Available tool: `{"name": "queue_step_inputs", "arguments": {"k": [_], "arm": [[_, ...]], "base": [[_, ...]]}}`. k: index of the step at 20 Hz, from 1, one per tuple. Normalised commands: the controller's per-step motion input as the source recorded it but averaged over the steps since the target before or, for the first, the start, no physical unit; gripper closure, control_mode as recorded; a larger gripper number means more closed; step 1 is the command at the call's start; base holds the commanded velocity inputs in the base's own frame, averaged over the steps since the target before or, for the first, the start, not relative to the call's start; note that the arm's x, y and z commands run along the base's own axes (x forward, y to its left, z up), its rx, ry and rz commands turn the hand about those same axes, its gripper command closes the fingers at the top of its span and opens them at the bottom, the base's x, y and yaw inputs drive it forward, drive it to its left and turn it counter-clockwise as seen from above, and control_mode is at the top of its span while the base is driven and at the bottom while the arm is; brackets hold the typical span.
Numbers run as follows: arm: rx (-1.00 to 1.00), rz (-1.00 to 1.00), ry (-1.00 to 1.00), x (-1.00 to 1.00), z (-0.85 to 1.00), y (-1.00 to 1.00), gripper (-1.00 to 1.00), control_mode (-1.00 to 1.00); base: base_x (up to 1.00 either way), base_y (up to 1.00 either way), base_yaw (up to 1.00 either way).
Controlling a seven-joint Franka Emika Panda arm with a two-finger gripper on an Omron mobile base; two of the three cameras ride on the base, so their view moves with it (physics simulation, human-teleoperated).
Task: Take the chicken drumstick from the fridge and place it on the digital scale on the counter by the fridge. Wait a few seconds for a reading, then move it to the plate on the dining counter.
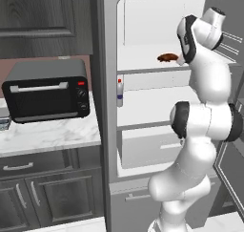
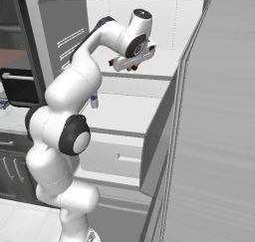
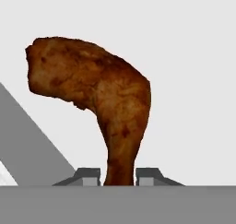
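The task is at its first step; the chicken drumstick [image 1: 167, 58] lies on the upper shelf of the open fridge [image 1: 143, 49], so weighing on the scale and the move to the plate are both left. The arm reaches up into the fridge, its hand bent down over the shelf; in the hand view the gripper [image 3: 119, 176] has a finger [image 3: 87, 175] either side of the drumstick's narrow end at 6 o'clock; whether it is gripping cannot be told.

fridge [image 2: 149, 86] door open | arm inside, top shelf lvl | bottle [image 2: 93, 102] mid shelf
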Motion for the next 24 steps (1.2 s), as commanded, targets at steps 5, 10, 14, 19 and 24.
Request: {"name": "queue_step_inputs", "arguments": {"k": [5,10,14,19,24], "arm": [[0.00,0.00,-0.10,-0.61,0.00,0.00,1.00,-1.00],[-0.02,0.00,0.00,-0.78,0.12,0.01,1.00,-1.00],[-0.03,-0.03,0.00,-0.89,0.11,0.13,1.00,-1.00],[0.00,-0.09,-0.02,-1.00,0.06,0.22,1.00,-1.00],[-0.01,-0.21,-0.01,-0.96,0.00,0.31,1.00,-1.00]], "base": [[0.00,0.00,0.00],[0.00,0.00,0.00],[0.00,0.00,0.00],[0.00,0.00,0.00],[0.00,0.00,0.00]]}}
